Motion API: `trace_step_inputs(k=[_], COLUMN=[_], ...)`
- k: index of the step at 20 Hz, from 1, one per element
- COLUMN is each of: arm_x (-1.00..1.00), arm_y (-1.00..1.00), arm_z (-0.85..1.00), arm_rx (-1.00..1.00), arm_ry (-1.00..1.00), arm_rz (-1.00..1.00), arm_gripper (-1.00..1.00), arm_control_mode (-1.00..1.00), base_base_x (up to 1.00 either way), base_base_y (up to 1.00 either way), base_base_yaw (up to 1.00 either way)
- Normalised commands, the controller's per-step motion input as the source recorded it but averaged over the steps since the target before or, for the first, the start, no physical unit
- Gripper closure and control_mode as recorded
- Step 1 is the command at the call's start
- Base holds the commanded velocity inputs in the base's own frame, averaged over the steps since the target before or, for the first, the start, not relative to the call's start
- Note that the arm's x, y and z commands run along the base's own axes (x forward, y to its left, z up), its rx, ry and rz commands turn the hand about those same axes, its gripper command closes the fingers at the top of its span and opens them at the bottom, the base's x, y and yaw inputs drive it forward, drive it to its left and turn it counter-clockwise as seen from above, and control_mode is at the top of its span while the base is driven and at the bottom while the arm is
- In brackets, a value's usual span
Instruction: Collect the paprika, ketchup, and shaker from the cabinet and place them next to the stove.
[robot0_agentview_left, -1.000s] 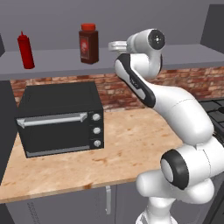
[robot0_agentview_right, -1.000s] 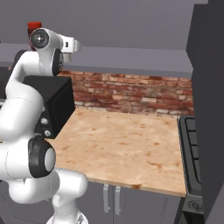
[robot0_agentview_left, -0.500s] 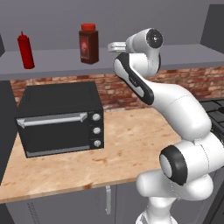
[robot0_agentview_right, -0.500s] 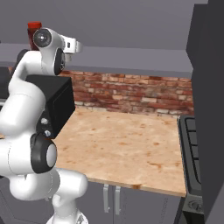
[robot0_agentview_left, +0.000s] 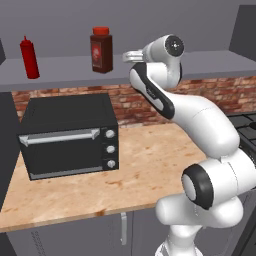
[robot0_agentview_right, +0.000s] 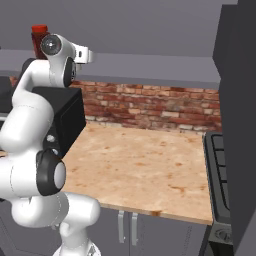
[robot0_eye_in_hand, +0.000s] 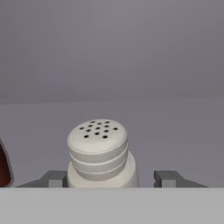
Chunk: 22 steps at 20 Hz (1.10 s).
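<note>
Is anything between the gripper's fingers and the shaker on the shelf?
Nothing visible. In the hand view the shaker stands on the cabinet shelf between the two fingertips, one touching its left side, a gap on the right.

Matt pale shaker (robot0_eye_in_hand: 98, 153), speckled wood counter (robot0_agentview_left: 150, 165), rough brick wall (robot0_agentview_right: 145, 105), glossy ketchup (robot0_agentview_left: 29, 57)

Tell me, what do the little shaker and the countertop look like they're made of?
The shaker looks like matte off-white plastic or ceramic: smooth ribbed body, a dull cap pierced with dark holes; which one is unclear. The countertop looks like light wood or wood-look laminate: mottled tan grain with a slight sheen.
</note>
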Motion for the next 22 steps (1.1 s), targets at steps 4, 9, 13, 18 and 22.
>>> trace_step_inputs(k=[4,9,13,18,22], arm_x=[0.05,0.0,0.0,-0.08,-0.1], arm_y=[0.0,0.0,0.0,0.0,0.0], arm_z=[-0.01,0.0,0.0,-0.02,-0.06], arm_rx=[0.0,0.0,0.0,0.0,0.0], arm_ry=[0.0,0.0,0.0,0.0,0.0], arm_rz=[0.0,0.0,0.0,0.0,0.0], arm_gripper=[1.0,1.0,1.0,1.0,1.0], arm_control_mode=[-1.0,-1.0,-1.0,-1.0,-1.0], base_base_x=[0.0,0.0,0.0,0.0,0.0], base_base_y=[0.0,0.0,0.0,0.0,0.0], base_base_yaw=[0.0,0.0,0.0,0.0,0.0])
